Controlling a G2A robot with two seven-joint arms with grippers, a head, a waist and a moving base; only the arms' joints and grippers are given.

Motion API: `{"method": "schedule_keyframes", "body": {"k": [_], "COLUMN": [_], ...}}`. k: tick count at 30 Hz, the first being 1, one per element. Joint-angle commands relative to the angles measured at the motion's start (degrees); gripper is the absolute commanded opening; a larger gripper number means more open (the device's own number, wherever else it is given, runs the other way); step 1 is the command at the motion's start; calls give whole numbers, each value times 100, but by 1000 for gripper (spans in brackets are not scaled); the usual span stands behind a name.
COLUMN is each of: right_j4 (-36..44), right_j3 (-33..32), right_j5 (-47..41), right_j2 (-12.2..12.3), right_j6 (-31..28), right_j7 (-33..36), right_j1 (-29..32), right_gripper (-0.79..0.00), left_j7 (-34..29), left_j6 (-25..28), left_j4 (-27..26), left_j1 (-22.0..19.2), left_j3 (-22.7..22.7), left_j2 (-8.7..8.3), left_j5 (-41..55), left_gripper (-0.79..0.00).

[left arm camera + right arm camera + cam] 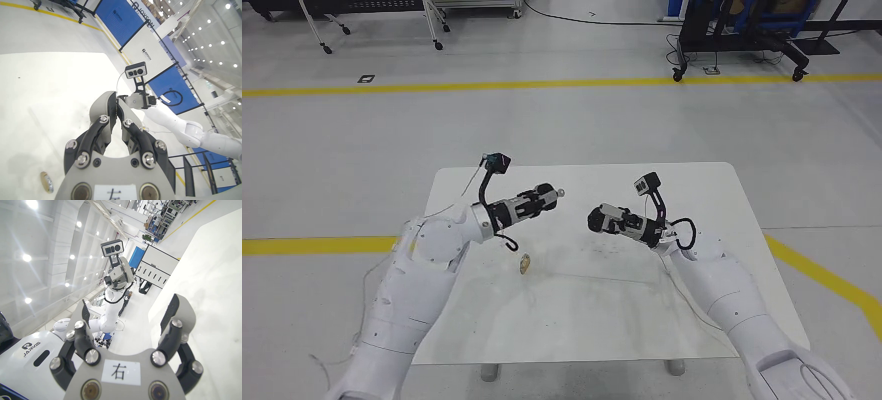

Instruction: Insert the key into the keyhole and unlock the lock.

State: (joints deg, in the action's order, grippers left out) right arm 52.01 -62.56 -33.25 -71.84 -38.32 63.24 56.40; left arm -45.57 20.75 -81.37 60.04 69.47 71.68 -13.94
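Note:
A small brass padlock [525, 264] lies flat on the white table [642, 310], near its left front; the left wrist view shows it as the lock [46, 182] on its side. My left gripper [556, 191] hovers above the table's middle, beyond the lock, with its pads [113, 106] pressed together. A thin sliver, seemingly the key [561, 189], sticks out of its tip. My right gripper [594, 218] faces it from a short distance and is open [129, 303], nothing between its fingers. Both grippers are held off the table.
The table's right edge [170, 275] and far corner [103, 54] border open floor with yellow lines. Black wheeled frames [742, 45] stand well beyond the table. Blue and white panels [151, 56] line the side.

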Motion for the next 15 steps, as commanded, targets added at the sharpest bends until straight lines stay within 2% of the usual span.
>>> {"method": "schedule_keyframes", "body": {"k": [1,8,15], "right_j4": [0,0,0], "right_j3": [0,0,0], "right_j5": [0,0,0], "right_j2": [0,0,0], "right_j6": [0,0,0], "right_j7": [0,0,0], "right_j1": [0,0,0], "right_gripper": [0,0,0], "left_j7": [-68,-190,-480], "left_j6": [5,-23,66], "left_j4": [-128,-510,-598], "left_j1": [68,368,357], "left_j3": [124,455,288], "left_j2": [-49,-175,-215], "left_j5": [-196,-410,-561], "left_gripper": [-785,-785,-785]}}
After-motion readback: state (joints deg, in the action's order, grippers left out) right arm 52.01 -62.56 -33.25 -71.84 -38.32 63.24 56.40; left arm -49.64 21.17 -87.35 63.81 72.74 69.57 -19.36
